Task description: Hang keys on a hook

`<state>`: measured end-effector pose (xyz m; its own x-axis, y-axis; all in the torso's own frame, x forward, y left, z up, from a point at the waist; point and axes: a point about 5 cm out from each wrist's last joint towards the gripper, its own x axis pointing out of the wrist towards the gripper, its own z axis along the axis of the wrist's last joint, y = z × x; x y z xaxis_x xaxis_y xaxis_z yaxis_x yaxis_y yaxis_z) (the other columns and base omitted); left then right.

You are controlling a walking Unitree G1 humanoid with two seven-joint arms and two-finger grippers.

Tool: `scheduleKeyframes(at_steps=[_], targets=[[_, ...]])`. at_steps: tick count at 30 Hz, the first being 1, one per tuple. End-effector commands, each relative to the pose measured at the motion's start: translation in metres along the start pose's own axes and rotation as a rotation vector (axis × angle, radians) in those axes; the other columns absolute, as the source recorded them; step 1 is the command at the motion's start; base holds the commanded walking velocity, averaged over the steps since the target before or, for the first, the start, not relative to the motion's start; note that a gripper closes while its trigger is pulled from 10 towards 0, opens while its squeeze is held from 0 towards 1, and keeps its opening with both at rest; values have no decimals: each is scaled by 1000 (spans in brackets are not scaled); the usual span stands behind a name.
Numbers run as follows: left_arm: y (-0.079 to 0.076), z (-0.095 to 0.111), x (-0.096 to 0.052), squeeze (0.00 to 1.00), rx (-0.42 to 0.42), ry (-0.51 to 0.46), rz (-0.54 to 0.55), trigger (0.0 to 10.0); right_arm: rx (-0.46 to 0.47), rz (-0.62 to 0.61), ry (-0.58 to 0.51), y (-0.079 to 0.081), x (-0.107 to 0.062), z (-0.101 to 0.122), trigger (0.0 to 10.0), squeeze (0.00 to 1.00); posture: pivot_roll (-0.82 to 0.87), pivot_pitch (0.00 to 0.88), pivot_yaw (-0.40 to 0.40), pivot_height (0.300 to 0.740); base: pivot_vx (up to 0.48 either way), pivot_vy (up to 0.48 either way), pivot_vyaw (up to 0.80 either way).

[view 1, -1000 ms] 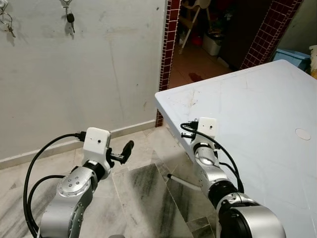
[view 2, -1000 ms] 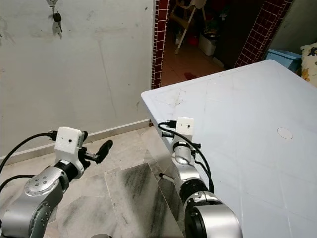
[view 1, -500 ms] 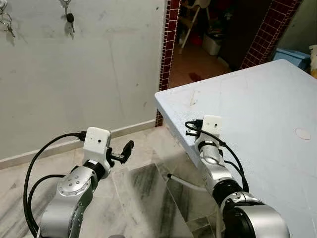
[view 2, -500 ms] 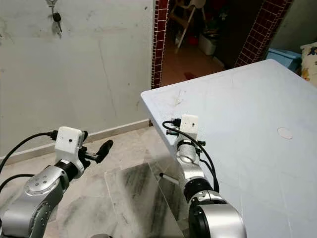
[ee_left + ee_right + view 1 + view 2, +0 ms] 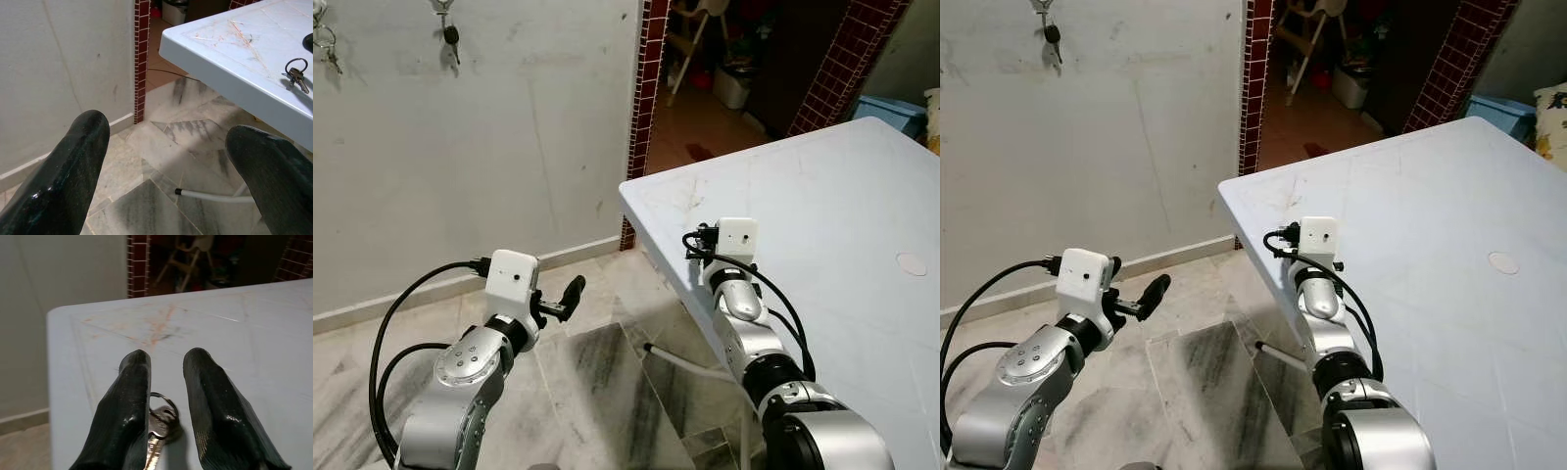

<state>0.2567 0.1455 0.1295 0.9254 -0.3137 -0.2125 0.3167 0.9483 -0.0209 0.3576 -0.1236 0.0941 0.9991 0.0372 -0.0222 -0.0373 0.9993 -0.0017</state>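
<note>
- Height is what has changed: over the last second the right arm has risen a little over the bench's near corner, and its white wrist box now sits higher over the top.
- Right end effector (image 5: 165, 382) hangs low over the keys (image 5: 162, 418); its two fingers stand a little apart, one on each side of the ring, not yet closed on it.
- Keys lie flat on the bench close to the near edge, also seen from the left wrist as a ring (image 5: 295, 73) with blades on the pale top.
- Left end effector (image 5: 570, 294) has drifted slightly toward the bench and hovers over the marble floor (image 5: 597, 382), fingers wide apart and holding nothing.
- Meaning, as I judge it: the pick-up is about to happen, so the task is at an early stage.
- Hooks on the wall (image 5: 489, 137), already carrying other keys (image 5: 451, 37), are well apart from the bench, so a lift and a carry across would come after the grasp.
</note>
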Motion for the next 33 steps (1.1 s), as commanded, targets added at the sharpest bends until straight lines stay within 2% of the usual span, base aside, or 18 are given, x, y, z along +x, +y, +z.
scheduleKeyframes(at_steps=[1,9,17,32,33], targets=[[1,-1,1,0,-4,4,1,10000,7,12,-22,-4,1,4,10000,1000,300,49,-69,740,0,0,0],[-1,0,2,0,-10,-2,-11,10000,-6,118,12,-11,1,1,10000,1000,300,49,-69,740,0,0,0],[-3,0,1,0,-15,-2,-24,10000,-46,149,41,-18,-1,-4,10000,1000,298,53,-68,740,0,0,0],[-3,0,0,0,-21,-4,-30,10000,-87,219,102,-18,-7,-18,10000,1000,301,58,-70,740,0,0,0],[-3,0,0,0,-21,-4,-30,10000,-87,218,104,-18,-7,-18,10000,549,301,60,-69,740,0,0,0]])
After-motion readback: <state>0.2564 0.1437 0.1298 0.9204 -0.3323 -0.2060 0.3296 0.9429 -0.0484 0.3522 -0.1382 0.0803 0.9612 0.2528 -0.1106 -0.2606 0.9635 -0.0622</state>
